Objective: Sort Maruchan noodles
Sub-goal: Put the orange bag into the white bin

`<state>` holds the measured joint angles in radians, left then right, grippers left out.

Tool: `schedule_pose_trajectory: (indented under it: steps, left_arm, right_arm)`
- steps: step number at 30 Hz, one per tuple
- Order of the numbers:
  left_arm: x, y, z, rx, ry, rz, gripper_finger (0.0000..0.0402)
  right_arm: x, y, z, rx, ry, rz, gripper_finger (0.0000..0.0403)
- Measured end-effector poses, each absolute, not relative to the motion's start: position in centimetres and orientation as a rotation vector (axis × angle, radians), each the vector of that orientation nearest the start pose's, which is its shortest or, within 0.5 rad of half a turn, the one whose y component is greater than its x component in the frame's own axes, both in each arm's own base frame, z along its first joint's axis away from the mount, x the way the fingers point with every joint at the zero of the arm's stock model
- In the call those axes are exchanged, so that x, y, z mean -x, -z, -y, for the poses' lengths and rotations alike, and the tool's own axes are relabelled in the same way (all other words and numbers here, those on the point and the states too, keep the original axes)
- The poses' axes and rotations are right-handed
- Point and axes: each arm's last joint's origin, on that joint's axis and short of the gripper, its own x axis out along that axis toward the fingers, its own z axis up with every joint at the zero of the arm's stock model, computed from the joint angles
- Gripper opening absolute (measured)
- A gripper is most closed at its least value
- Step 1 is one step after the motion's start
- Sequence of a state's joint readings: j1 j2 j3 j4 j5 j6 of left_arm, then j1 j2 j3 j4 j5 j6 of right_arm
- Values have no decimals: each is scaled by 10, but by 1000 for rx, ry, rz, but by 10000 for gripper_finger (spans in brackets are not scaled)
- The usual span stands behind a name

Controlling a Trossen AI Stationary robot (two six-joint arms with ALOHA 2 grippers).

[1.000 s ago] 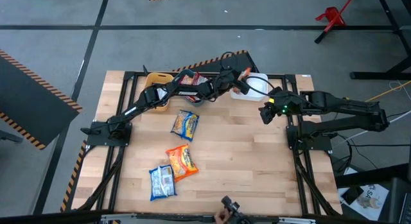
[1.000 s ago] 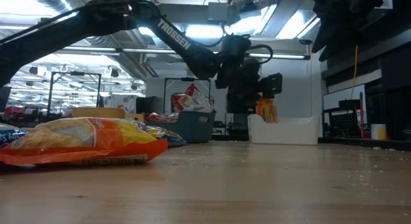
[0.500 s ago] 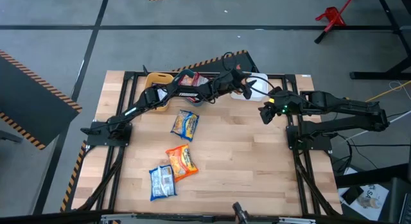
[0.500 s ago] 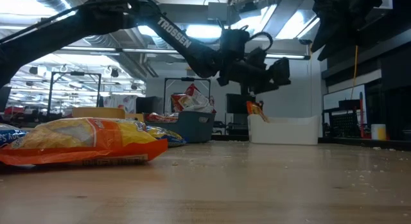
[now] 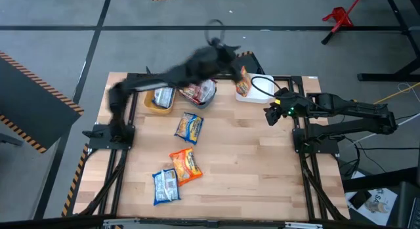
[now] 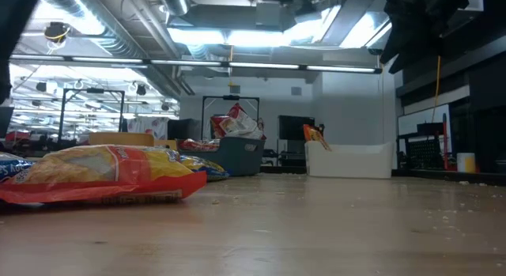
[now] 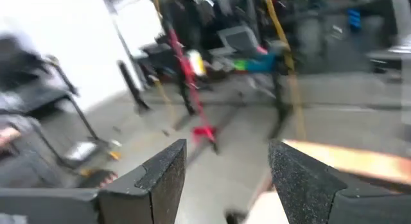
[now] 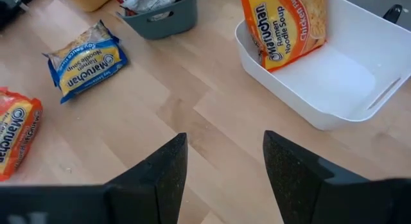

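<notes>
An orange-yellow noodle packet (image 8: 282,25) stands on edge in the white bin (image 8: 334,83), leaning on its wall; it also shows in the high view (image 5: 243,81). On the table lie a blue-yellow packet (image 5: 189,127), an orange packet (image 5: 186,165) and a blue-white packet (image 5: 165,185). My left gripper (image 7: 228,153) is open and empty, raised high over the table's far edge, blurred in the high view (image 5: 220,55). My right gripper (image 5: 268,116) is open and empty, hovering just near the white bin (image 5: 262,91).
A yellow bin (image 5: 159,98) holding a packet and a teal bin (image 5: 200,92) holding dark red packets stand at the far edge, left of the white bin. Bare wood lies across the table's right and near right.
My left gripper has let go of the orange-yellow packet, which now stands leaning in the white bin. The left arm has then swung up and away from the bin toward the table's far left, out of the low view.
</notes>
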<state>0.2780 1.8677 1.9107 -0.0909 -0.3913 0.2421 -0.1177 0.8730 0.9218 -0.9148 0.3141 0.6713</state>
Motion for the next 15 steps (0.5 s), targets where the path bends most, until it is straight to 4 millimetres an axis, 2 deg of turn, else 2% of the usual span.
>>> schedule_pose_trajectory:
  steps: [3,6,11,13,15]
  left_arm:
    - [-357,-460,-104,-170,-525,-234,212]
    - [-301,-476,-83,-41,-425,-378,212]
    - [-216,-479,-50,259,-368,-632,212]
    - [-194,-474,-34,325,-377,-675,212]
    - [-186,-462,-21,369,-393,-690,212]
  right_arm:
    - [-152,-305,27,-509,665,-704,188]
    - [-152,-305,27,-493,651,-714,188]
    - [-155,-303,26,-489,614,-745,188]
    - [-158,-301,26,-484,608,-762,188]
    - [-161,-299,27,-481,609,-772,188]
